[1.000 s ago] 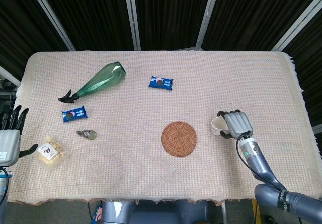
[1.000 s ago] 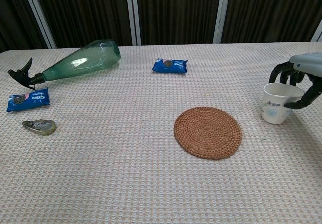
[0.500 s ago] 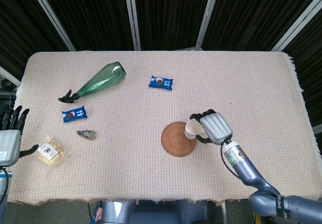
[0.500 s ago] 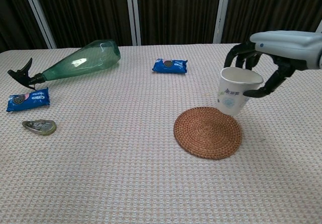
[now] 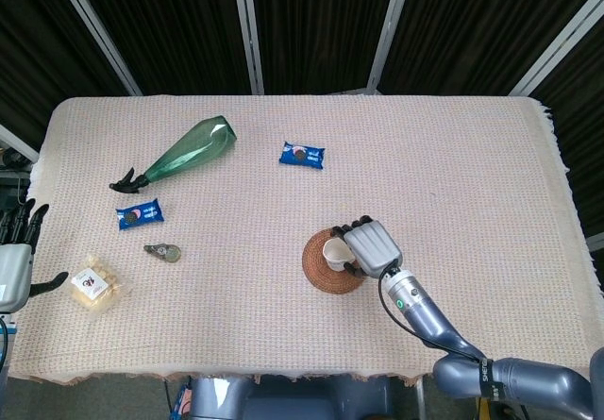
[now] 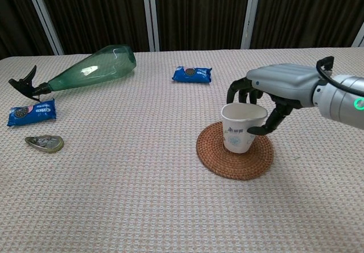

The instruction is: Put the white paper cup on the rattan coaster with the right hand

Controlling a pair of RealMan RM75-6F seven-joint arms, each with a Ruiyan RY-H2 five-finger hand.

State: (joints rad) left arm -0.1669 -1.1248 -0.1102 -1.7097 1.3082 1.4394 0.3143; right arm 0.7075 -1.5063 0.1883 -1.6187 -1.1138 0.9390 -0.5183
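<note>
The white paper cup stands upright over the round rattan coaster, near the coaster's middle; whether its base touches the weave I cannot tell. My right hand grips the cup from the right, fingers curled around its rim and side. In the head view the cup shows just left of the right hand, on the coaster. My left hand hangs at the table's left edge, fingers spread, holding nothing.
A green spray bottle lies on its side at the back left. Two blue snack packets, a small correction tape dispenser and a bag of snacks lie on the woven tablecloth.
My right hand has carried the cup leftward from the table's right side and lowered it over the coaster. The left hand has stayed nearly still.
</note>
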